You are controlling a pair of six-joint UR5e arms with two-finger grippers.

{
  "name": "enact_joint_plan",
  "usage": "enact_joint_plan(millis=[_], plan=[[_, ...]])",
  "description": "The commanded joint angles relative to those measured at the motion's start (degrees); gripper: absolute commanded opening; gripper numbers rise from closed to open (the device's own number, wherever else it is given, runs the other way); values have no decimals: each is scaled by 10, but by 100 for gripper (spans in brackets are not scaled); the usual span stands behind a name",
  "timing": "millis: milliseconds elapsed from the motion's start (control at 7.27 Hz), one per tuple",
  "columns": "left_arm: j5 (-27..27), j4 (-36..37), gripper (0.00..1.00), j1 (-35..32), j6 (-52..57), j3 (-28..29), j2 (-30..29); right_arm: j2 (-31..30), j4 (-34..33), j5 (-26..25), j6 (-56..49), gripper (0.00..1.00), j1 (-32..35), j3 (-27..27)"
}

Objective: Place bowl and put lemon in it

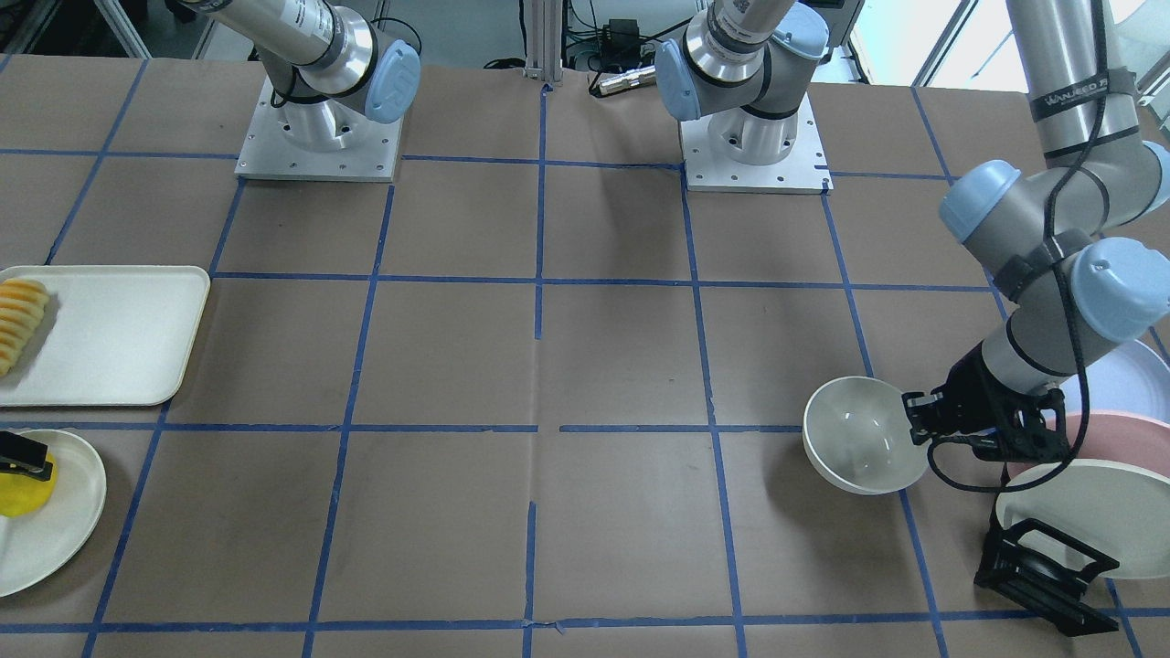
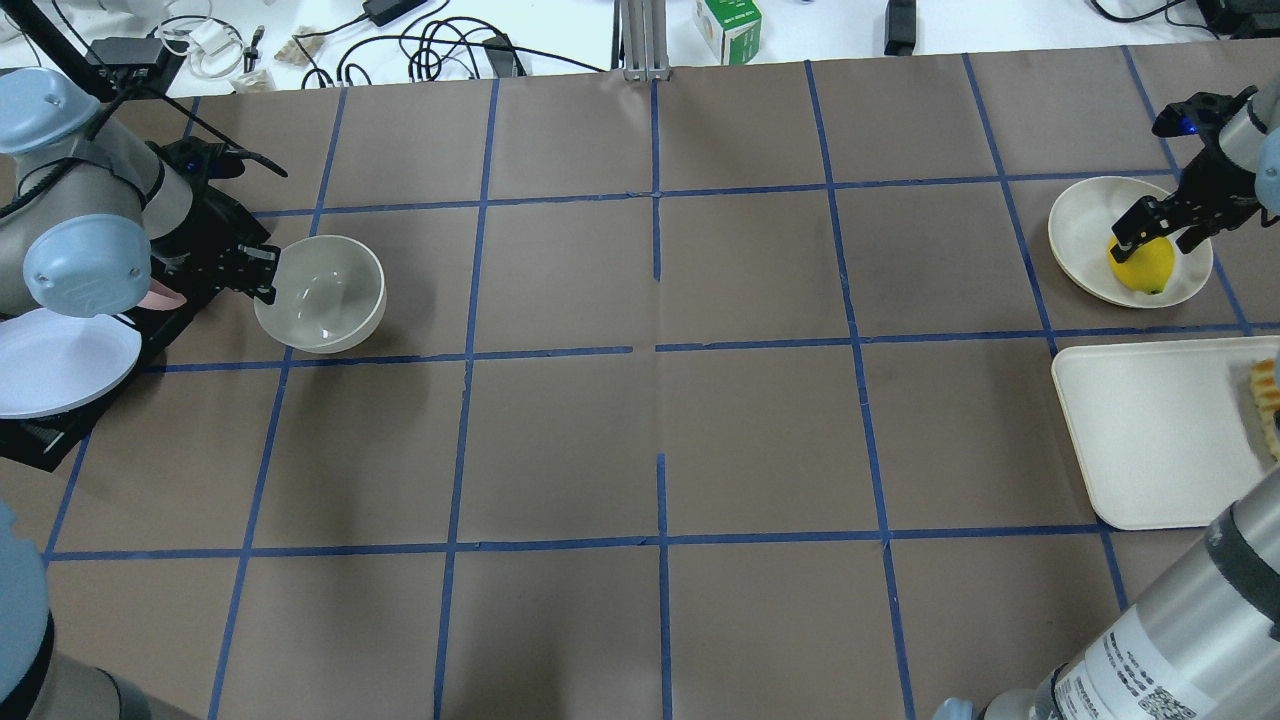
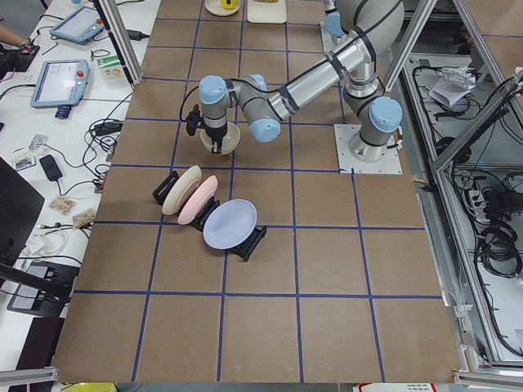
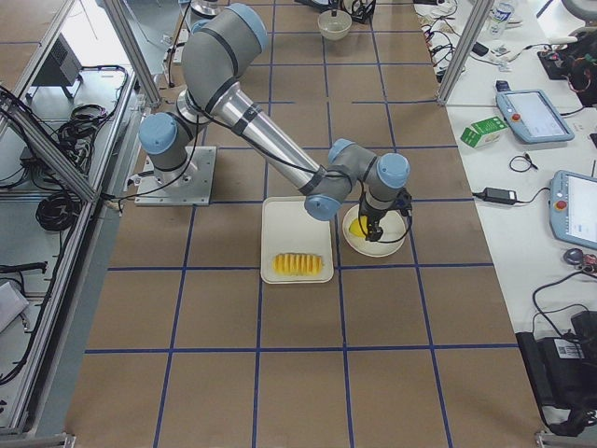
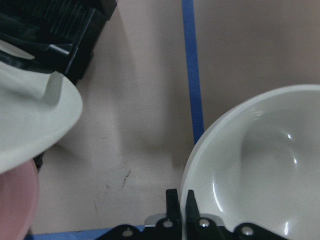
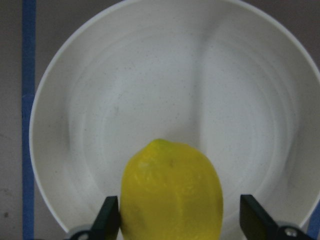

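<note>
The small deep round cream-white bowl (image 2: 320,295) is at the left end of the brown papered surface (image 2: 650,430), just beside the black rack of plates (image 1: 1042,576). At the right end, the bright yellow oval lemon (image 2: 1142,265) lies on a flat round cream plate (image 2: 1083,228), with the rectangular cream tray (image 2: 1150,430) beside it, nearer the robot.
</note>
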Motion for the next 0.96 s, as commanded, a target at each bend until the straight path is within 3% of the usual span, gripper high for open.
enact_joint_plan(millis=[0, 412, 825], plan=[[-22, -27, 0, -121, -206, -3, 21, -4, 5, 5, 6, 0, 0, -2], [-18, 54, 0, -271, -409, -7, 2, -54, 45, 4, 58, 0, 5, -4], [-12, 120, 0, -333, -461, -44, -22, -106, 166, 5, 152, 0, 65, -56]])
